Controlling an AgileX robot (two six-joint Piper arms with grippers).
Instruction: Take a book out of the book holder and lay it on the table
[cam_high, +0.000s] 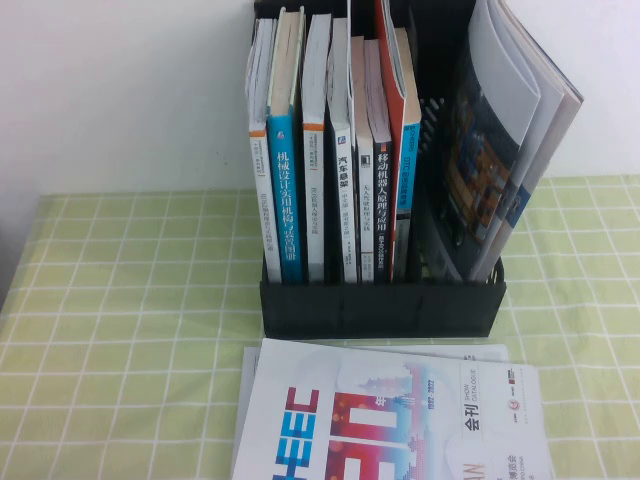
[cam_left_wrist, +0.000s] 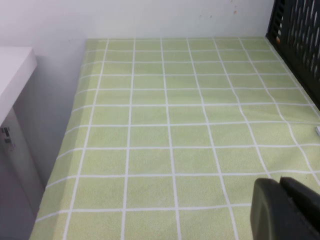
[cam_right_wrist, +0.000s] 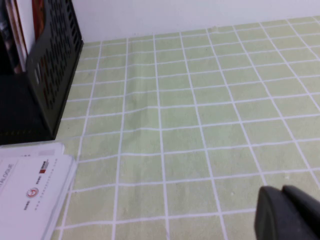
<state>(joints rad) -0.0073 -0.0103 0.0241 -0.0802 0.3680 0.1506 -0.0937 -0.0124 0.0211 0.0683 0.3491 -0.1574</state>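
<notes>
Both jaws look closed, though barely visible: left gripper (cam_left_wrist: 287, 210) and right gripper (cam_right_wrist: 290, 212) hover over bench (cam_high: 120, 300). The red book (cam_high: 385, 60), at twelve o'clock in the book holder (cam_high: 380, 305), sits packed; pulling may drag neighbours.

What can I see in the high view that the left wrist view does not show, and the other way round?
Of the two, only the high view shows the upright books, the red-orange book among them, and the white magazine lying in front of the book holder; no gripper appears there. Only the left wrist view shows the left gripper low over the cloth and a white ledge beside the table. Both show the green checked table and the black holder. The right gripper shows only in the right wrist view.
</notes>
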